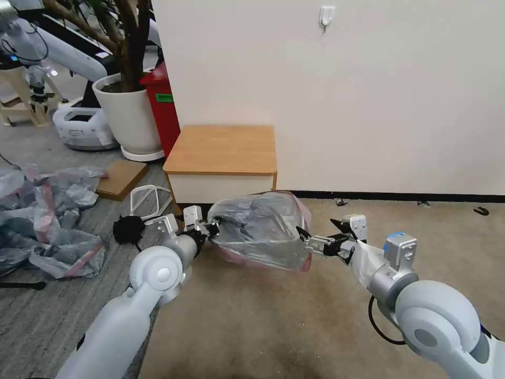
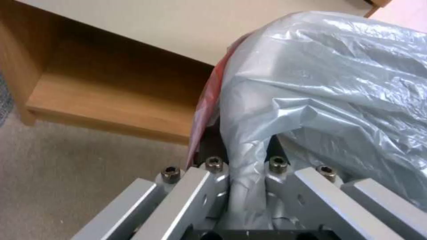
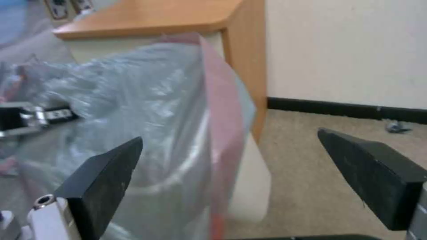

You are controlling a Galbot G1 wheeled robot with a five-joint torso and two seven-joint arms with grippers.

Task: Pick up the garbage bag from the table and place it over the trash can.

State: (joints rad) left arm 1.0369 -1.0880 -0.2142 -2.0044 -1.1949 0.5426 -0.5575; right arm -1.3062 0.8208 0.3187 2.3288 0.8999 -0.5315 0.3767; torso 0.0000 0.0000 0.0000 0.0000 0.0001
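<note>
Head view: the left gripper pinches the garbage bag draped over the trash can by the table front; the right gripper gapes wide beside it.

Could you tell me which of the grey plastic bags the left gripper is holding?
The left gripper pinches the garbage bag draped over the trash can, not the heap of bags on the floor.

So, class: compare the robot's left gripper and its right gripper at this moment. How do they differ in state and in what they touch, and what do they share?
1. The left gripper is shut on a pinched fold of the garbage bag; the right gripper is open, holding nothing.
2. The left gripper sits at the bag's left side; the right gripper faces its pink-banded right side.

Shared: both are low, level with the bag over the trash can, in front of the table.
</note>
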